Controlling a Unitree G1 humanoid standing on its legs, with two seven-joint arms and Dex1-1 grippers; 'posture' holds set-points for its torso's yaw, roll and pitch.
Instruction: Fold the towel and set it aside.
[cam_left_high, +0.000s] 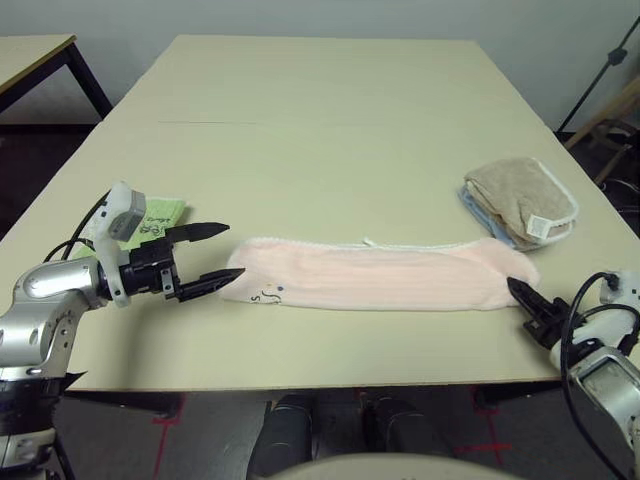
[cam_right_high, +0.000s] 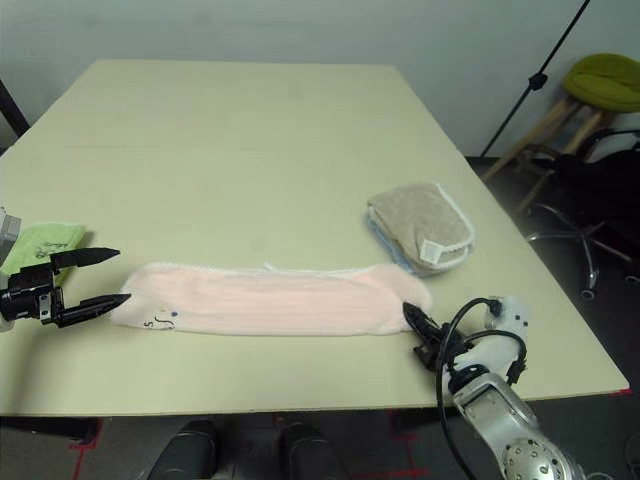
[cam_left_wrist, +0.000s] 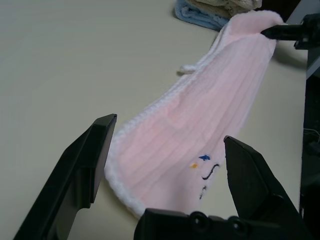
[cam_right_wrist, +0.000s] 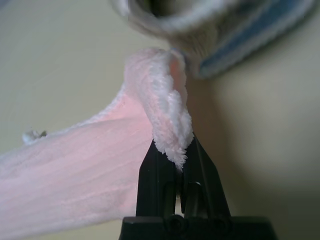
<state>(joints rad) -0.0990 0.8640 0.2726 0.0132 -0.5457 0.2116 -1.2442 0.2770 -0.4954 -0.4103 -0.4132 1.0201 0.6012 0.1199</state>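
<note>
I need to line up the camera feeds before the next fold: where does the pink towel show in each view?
Left eye view: the towel lies as a long strip across the near middle of the table.
Right eye view: the same strip, low and left of centre.
Left wrist view: it runs from between the open fingers to the upper right.
Right wrist view: its end is pinched at the fingertips.
Shared landmark: the beige towel beside the towel's right end.

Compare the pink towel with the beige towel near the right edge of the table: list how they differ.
The pink towel lies stretched in a long strip across the table's near side; the beige towel is folded into a compact bundle on blue cloth. The right gripper is shut on the pink towel's end; nothing touches the beige towel. The pink towel shows dark lettering near one end; the beige towel shows a white label. Both have white edging.
</note>
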